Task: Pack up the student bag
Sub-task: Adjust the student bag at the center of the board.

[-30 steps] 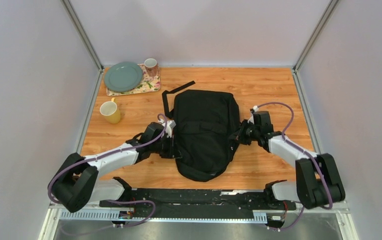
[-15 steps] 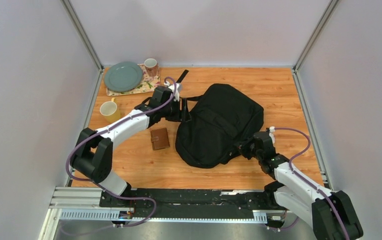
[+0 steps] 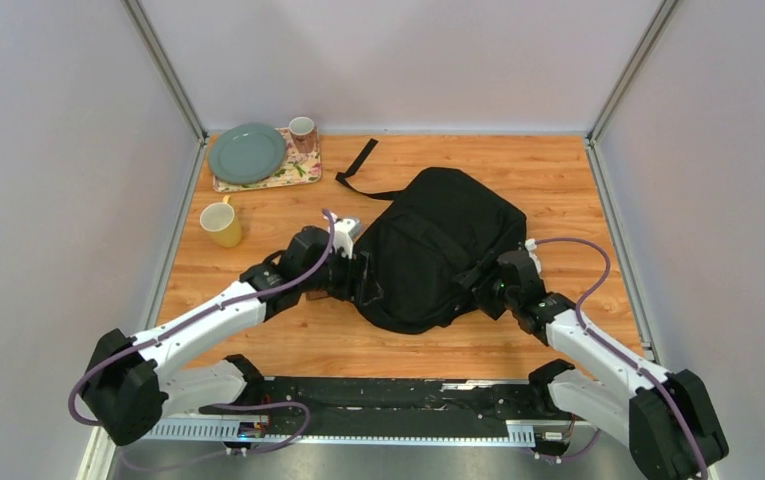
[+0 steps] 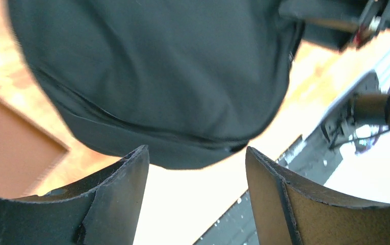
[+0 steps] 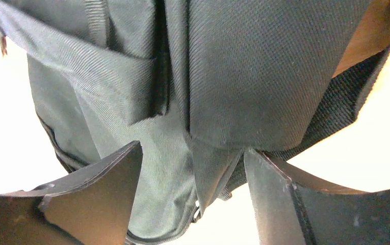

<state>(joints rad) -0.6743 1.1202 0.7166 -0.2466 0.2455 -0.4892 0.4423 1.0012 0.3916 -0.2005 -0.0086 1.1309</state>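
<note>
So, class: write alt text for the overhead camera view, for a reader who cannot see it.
A large black backpack lies on a wooden table, with the left gripper and right gripper at its two sides. Toward the far left sit a green plate, a pink mug and a yellow mug.

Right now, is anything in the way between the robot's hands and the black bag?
Nothing visible. The left gripper and the right gripper are open right beside the bag, with only its fabric in front of them.
</note>
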